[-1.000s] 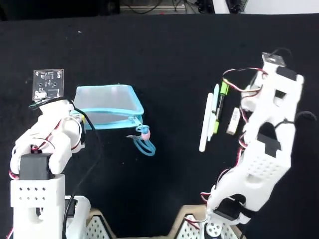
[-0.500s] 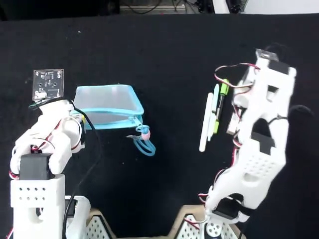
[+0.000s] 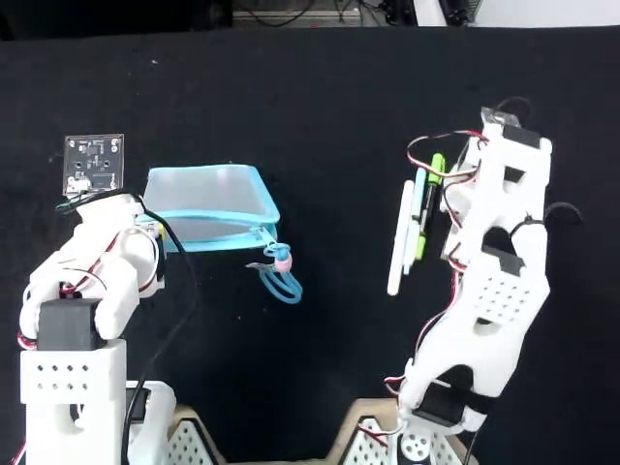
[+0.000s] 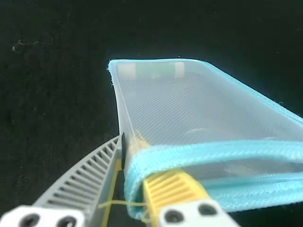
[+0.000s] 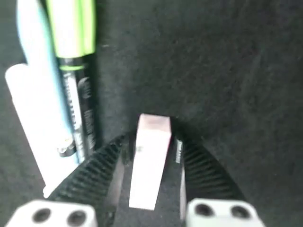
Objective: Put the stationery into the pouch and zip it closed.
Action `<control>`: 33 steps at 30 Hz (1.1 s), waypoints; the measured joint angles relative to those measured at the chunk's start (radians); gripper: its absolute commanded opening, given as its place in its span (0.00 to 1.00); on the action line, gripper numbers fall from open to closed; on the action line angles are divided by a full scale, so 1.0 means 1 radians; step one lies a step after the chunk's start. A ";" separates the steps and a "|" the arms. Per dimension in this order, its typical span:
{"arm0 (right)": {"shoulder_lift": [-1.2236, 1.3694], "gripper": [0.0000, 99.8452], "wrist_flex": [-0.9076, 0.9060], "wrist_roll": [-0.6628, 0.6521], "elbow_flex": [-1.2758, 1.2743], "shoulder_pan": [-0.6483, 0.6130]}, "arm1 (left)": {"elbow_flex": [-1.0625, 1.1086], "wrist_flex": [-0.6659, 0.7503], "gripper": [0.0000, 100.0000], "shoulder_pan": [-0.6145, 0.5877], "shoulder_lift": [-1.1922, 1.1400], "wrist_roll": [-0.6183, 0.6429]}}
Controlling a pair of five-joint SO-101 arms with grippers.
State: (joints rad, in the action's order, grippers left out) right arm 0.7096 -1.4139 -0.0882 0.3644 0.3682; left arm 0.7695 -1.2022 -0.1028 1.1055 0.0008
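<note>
The pale blue pouch lies on the black table. The left gripper is clenched on the pouch's rim at one corner. Well apart from the pouch, three pens lie side by side. Just beyond them, farther from the pouch, an eraser sits between the spread jaws of the right gripper, not visibly pinched.

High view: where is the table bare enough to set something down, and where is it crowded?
Bare: the table between the pouch and the pens, and the far strip beyond both. Crowded: around the pens, beside the right gripper.
</note>
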 measured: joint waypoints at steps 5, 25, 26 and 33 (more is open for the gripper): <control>0.032 0.03 0.000 0.000 0.051 0.011 | 0.000 0.000 0.03 0.000 0.000 0.000; 0.031 0.01 -0.279 -0.733 0.238 0.169 | 0.000 0.000 0.03 0.000 0.000 0.000; 0.031 0.01 -0.279 -0.755 0.222 0.189 | 0.000 0.000 0.03 0.000 0.000 0.000; 0.031 0.01 -0.279 -0.898 0.101 0.359 | 0.000 0.000 0.03 0.000 0.000 0.000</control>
State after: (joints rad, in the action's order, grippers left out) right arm 0.7403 -1.6932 -0.9858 0.4657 0.7273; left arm 0.7695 -1.2022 -0.1028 1.1055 0.0008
